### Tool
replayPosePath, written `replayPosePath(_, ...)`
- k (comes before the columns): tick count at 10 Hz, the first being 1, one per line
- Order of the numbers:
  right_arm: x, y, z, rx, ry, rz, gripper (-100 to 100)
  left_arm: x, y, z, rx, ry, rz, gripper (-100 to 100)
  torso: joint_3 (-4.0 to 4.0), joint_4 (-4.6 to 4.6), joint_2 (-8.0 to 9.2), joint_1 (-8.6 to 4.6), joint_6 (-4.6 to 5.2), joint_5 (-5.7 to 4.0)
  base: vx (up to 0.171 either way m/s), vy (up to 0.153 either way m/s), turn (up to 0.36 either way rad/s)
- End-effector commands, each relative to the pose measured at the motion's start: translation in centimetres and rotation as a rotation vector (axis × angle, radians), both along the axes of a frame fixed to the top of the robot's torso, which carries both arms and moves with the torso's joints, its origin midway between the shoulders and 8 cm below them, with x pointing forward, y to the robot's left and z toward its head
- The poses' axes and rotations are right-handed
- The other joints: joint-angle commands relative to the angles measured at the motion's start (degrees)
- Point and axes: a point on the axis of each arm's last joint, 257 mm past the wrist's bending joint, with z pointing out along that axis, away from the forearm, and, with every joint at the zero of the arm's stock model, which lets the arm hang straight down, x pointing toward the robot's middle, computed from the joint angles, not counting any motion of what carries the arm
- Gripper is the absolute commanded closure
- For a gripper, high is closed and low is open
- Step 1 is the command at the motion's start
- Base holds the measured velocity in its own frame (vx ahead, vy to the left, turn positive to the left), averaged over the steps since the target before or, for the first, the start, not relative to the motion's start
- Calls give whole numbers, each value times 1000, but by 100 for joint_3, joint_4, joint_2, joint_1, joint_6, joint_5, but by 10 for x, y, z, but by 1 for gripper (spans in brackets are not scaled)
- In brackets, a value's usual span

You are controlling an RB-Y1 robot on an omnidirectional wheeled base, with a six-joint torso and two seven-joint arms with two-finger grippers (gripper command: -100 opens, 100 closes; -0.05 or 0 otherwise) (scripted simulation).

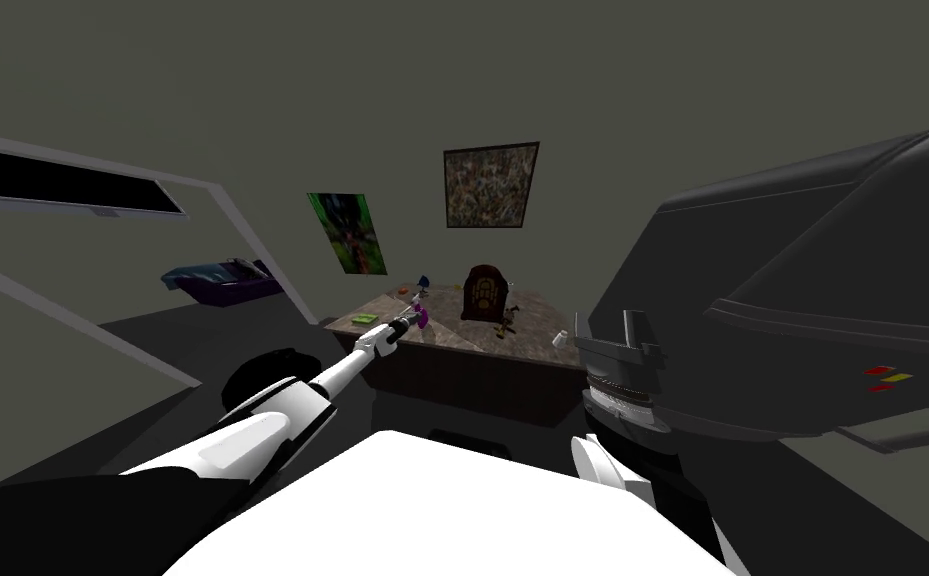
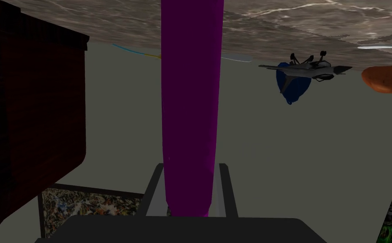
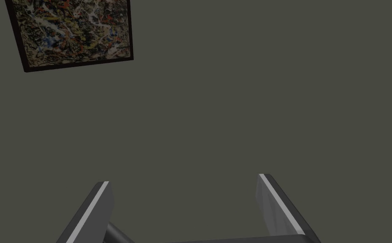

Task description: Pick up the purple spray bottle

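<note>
- Left pincer [image 2: 190, 168]: narrow, with both blades pressed against the sides of the purple spray bottle [image 2: 190, 105]. They sit on the straight part of the body, where flat blades bear evenly, so the hold looks sound.
- Purple spray bottle: between those blades, at the marbled tabletop [image 2: 300, 25], near its front edge as you see it from the head camera. You cannot tell whether the base has left the surface.
- Left arm: stretched well forward, because the tabletop lies some way ahead of you.
- Step in hand, as a judgement: the grasp is made and the lift remains. Raise it straight, so the bottle does not swing.
- Dark wooden radio [image 2: 26, 118]: near the bottle on one side and the likeliest thing to knock.
- Grey toy jet [image 2: 306, 69], blue object [image 2: 290, 88], orange-brown lump [image 2: 385, 79]: grouped on the other side, well apart from the bottle.
- Right pincer [image 3: 183, 179]: wide and empty, held off to your right, clear of the working arm.
</note>
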Motion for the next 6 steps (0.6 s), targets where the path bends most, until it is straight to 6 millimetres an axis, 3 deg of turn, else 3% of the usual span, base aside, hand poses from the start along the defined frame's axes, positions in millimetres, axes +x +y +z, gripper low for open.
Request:
replayPosePath(1,0,0,0,0,0,0,0,-13,0,-8,-6,7,-3,100,0,0,0,0,0,0,25,-3,4)
replayPosePath(2,0,0,0,0,0,0,0,-24,6,-24,-6,35,7,100,4,0,8,2,-4,1,20,2,-10)
replayPosePath(3,0,0,0,0,0,0,0,-25,21,0,-10,-11,38,100,-4,-28,21,11,-19,19,49,-14,-128)
replayPosePath(6,0,0,0,0,0,0,0,-53,22,-28,-15,33,36,100,-15,-40,11,22,-23,26,34,1,-26)
